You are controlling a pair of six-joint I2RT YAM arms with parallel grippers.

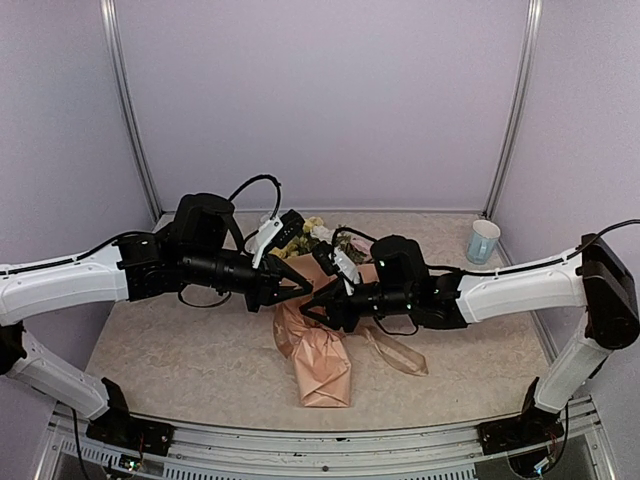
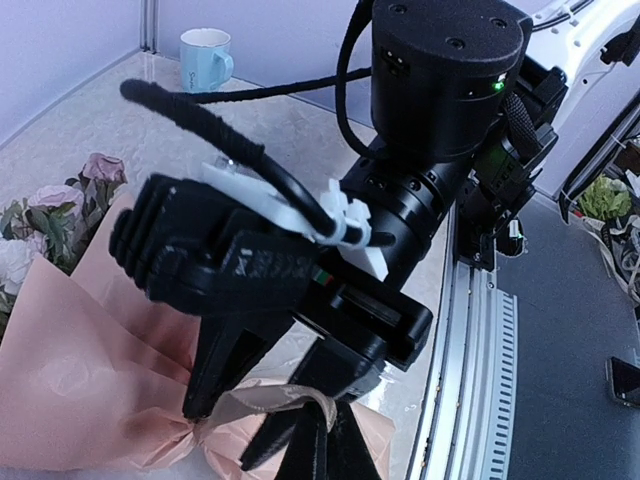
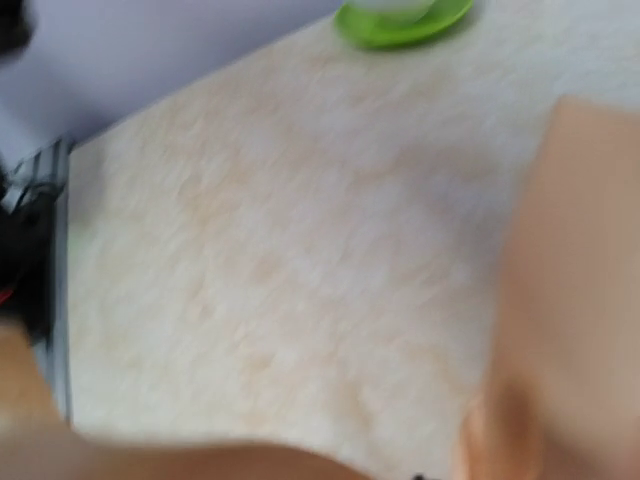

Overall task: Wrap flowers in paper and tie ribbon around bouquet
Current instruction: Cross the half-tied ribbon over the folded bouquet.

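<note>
Now | left claw [image 1: 306, 288] pinched shut, hold unclear | right claw [image 1: 308, 310] part-open astride ribbon [image 2: 285, 398] at bouquet [image 1: 322, 368] waist | mug [image 1: 483, 241] far right

Paper [image 1: 322, 365]: plain peach-pink, no print.
Flowers [image 2: 60, 205]: dusty pink and white blooms, dull green leaves; yellowish heads at the far end.
Ribbon [image 2: 290, 398]: tan-beige.
Surface [image 1: 170, 350]: cream-beige, mottled like stone.
Mug [image 1: 483, 240], far right: pale blue, white inside.
Dish [image 3: 403, 20]: bright green.
Walls [image 1: 320, 100]: pale lavender.
Arms [image 1: 60, 285]: white shells, black joints.
</note>
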